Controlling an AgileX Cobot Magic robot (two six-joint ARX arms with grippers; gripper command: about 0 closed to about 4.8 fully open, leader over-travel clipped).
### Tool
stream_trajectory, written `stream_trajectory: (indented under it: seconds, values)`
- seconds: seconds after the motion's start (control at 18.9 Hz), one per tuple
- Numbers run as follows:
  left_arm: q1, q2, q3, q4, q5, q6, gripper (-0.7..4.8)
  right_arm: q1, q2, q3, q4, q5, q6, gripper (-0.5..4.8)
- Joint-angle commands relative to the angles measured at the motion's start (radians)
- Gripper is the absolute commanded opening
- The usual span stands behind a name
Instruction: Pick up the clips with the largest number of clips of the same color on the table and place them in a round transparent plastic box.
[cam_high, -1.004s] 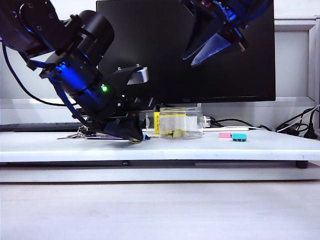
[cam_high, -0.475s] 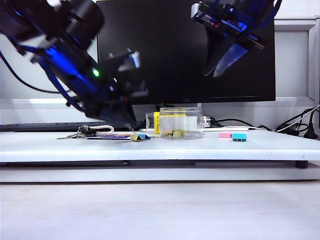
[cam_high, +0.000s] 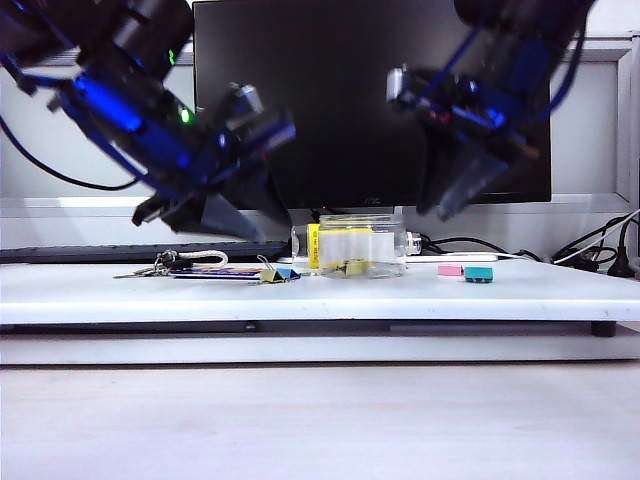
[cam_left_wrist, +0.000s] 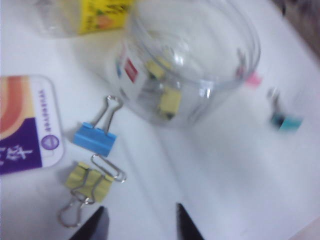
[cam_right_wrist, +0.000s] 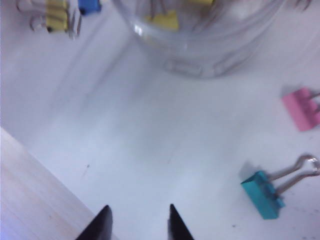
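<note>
- Right now my left gripper (cam_left_wrist: 140, 222) hangs above the table (cam_high: 320, 295), left of the round transparent plastic box (cam_high: 361, 245); its fingers (cam_left_wrist: 95, 227) stand apart with only bare white surface between them, holding nothing.
- My right gripper (cam_right_wrist: 136, 220) hangs in the air to the right of the box, near the table's front edge, its fingers (cam_right_wrist: 175, 222) also parted and empty.
- One of the clips (cam_left_wrist: 90, 181), pale yellow, lies on the table just in front of my left fingertips, one of its wire handles sticking up at a slant.
- A blue clip (cam_left_wrist: 95, 138) lies just beside that yellow one, between it and the box wall.
- Two more yellow clips (cam_left_wrist: 170, 101) lie inside the box, on its floor.
- A card with orange and purple print (cam_left_wrist: 27, 125) lies flat beside the blue clip, on the side away from the box.
- A pink clip (cam_right_wrist: 302, 109) and a teal clip (cam_right_wrist: 262, 195) lie on the table beyond the box on its right side, near each other but apart; the teal one sits closer to the front edge.
- Behind the table stands a dark monitor (cam_high: 370, 100).
</note>
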Motion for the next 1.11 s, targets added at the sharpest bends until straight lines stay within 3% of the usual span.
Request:
stream_trajectory:
  seconds: [0.05,0.21,0.37,1.11]
  values:
    - [0.012,-0.055,0.01,-0.06,-0.055,-0.209,1.78,0.0,-0.008,-0.004,0.033,-0.01,0.007,1.47]
    - [0.016,-0.069,0.01,-0.124,-0.039,-0.32,1.78,0.0,-0.01,-0.003,0.043,-0.043,0.026,1.47]
    - [0.016,-0.069,0.01,-0.135,0.036,-0.378,1.79,0.0,-0.011,-0.003,0.046,-0.062,0.034,1.47]
    - [0.016,-0.047,0.01,-0.09,-0.031,-0.446,1.79,0.0,-0.074,-0.002,0.048,-0.109,0.049,1.47]
